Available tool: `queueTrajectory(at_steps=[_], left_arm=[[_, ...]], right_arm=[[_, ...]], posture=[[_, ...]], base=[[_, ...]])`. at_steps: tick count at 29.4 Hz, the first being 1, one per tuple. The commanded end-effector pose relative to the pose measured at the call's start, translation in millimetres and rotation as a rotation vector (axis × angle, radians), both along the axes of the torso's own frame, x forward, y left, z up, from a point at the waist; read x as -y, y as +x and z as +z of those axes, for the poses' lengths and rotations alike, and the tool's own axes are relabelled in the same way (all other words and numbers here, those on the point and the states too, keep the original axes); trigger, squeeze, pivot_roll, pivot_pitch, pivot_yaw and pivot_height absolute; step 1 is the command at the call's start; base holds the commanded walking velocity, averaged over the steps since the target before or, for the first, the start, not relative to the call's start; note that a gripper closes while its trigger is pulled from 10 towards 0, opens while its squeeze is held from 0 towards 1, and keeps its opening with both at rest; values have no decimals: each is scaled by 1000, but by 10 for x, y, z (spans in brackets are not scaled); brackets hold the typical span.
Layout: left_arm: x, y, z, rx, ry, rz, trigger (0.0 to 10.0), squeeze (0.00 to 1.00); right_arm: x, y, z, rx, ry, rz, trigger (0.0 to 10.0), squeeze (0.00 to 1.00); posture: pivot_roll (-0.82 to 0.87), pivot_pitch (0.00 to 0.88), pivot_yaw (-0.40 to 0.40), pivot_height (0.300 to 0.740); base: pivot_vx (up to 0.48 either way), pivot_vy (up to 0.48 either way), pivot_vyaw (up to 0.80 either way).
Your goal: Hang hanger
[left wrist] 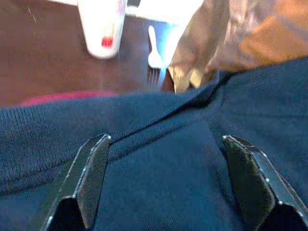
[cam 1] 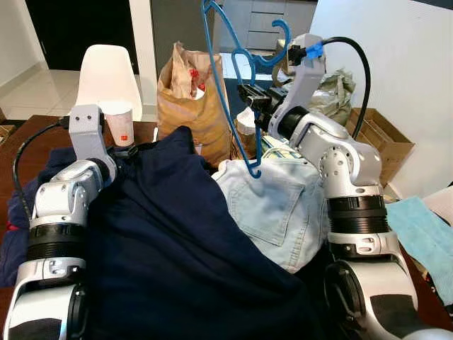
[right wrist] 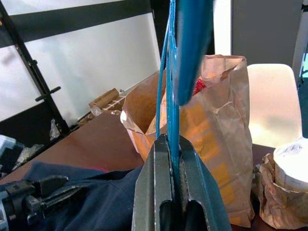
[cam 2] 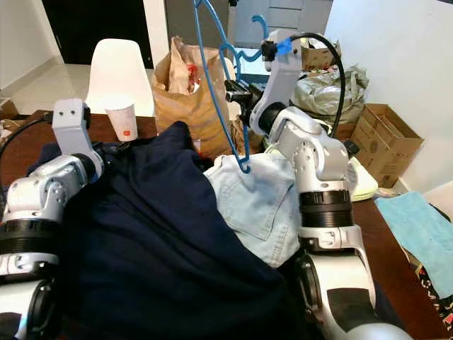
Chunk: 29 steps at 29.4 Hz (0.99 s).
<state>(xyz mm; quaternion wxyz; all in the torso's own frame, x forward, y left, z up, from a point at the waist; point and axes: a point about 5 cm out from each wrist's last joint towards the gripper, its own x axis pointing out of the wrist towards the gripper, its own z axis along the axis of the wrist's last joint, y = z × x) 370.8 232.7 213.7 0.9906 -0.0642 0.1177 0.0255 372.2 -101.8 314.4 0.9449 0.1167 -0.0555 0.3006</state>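
A dark brown wooden table point(cam 1: 14, 152) carries the whole scene, and nearly everything is placed against the tall brown paper bag point(cam 1: 192, 99) standing at its far side. Left of the bag sits a white paper cup point(cam 1: 119, 122) with a red mark, and behind that a white chair point(cam 1: 107, 74). Right of the bag a crumpled grey plastic bag point(cam 1: 333, 92) and an open cardboard box point(cam 1: 382, 138) lie against a white wall; a dark doorway opens far behind the chair. In front of the bag, a navy garment point(cam 1: 177, 241) spreads wide across the table, with pale blue jeans point(cam 1: 272, 205) beside it, back pocket up.

Now the blue hanger point(cam 1: 230, 85): thin blue wire, held up in the air just right of the bag, its hook curling at the top, its lower end hanging just over the jeans. The right gripper point(cam 1: 249, 94) is clamped tight on the wire, the fingers point(right wrist: 153, 187) pressed together around it. The left gripper point(left wrist: 166, 180) rests on the navy garment in front of the cup, fingers point(left wrist: 91, 175) spread wide apart with nothing between them.
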Motion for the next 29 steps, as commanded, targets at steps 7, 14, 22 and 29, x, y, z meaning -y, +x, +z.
queueTrajectory(at_steps=[7, 14, 22, 29], left_arm=[[149, -36, -159, -97, -88, -68, 10000, 0], [268, -108, -291, -191, -140, -137, 0, 0], [194, -136, -209, -180, -130, -113, 0, 0], [55, -173, 130, -9, -59, 0, 0, 0]], right_arm=[[-47, -14, 80, 11, -4, 25, 10000, 0], [-65, 1, 164, 33, 8, 21, 10000, 0], [-83, 13, 191, 38, 20, 14, 10000, 0], [-54, 40, 222, 42, 23, 1, 10000, 0]], posture=[[-50, 0, -86, 740], [-51, 0, -74, 740], [-47, 0, -69, 740], [-49, 0, -66, 740]], base=[[0, 0, 0], [0, 0, 0], [0, 0, 0], [0, 0, 0]])
